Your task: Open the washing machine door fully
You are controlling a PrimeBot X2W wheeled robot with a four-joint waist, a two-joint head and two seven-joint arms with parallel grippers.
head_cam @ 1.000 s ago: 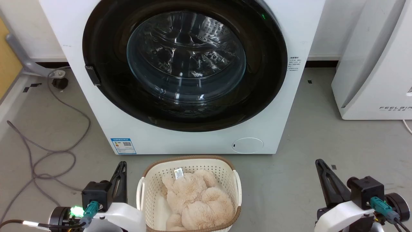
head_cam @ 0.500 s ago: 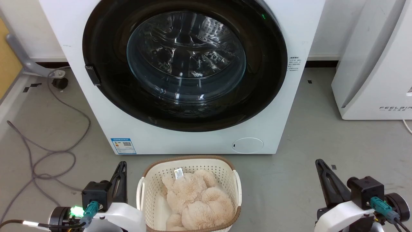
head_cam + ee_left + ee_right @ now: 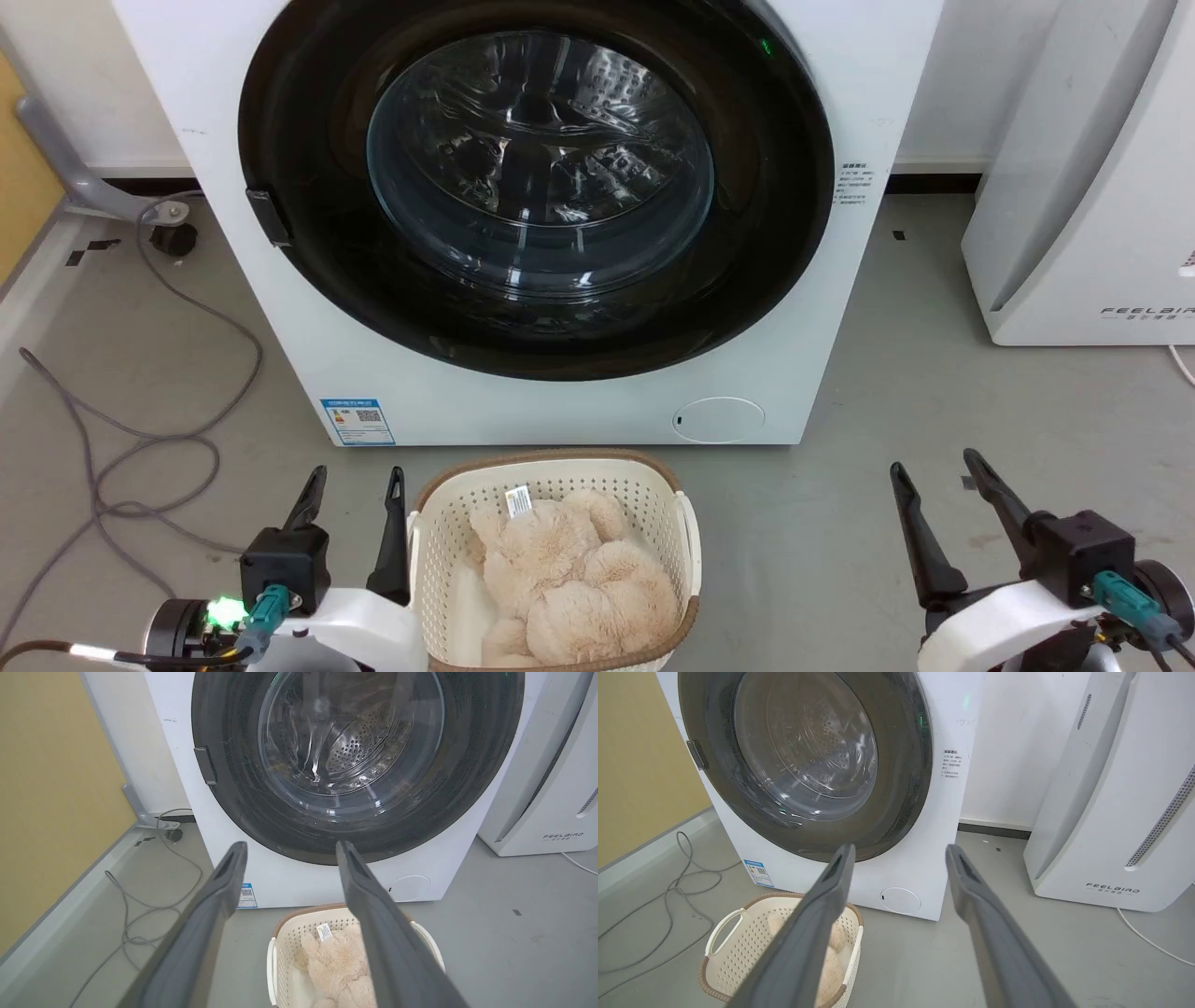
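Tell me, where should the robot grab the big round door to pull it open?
Probably the small dark tab jutting from the left rim of the washing machine door. The rest of the glossy rim lies flush and closed, offering no edge. The open left gripper sits on that side, so come from the left.

Head view: washing machine door (image 3: 308,233) top clipped by the frame edge, same for the washing machine (image 3: 560,411) body. Drum (image 3: 616,79) muddied by glass reflections. Blue label (image 3: 358,422) and side print (image 3: 852,189) too small to read. White appliance (image 3: 1074,233) cut off at right, logo truncated. Laundry basket (image 3: 551,465) and plush toy (image 3: 579,579) clipped at bottom.
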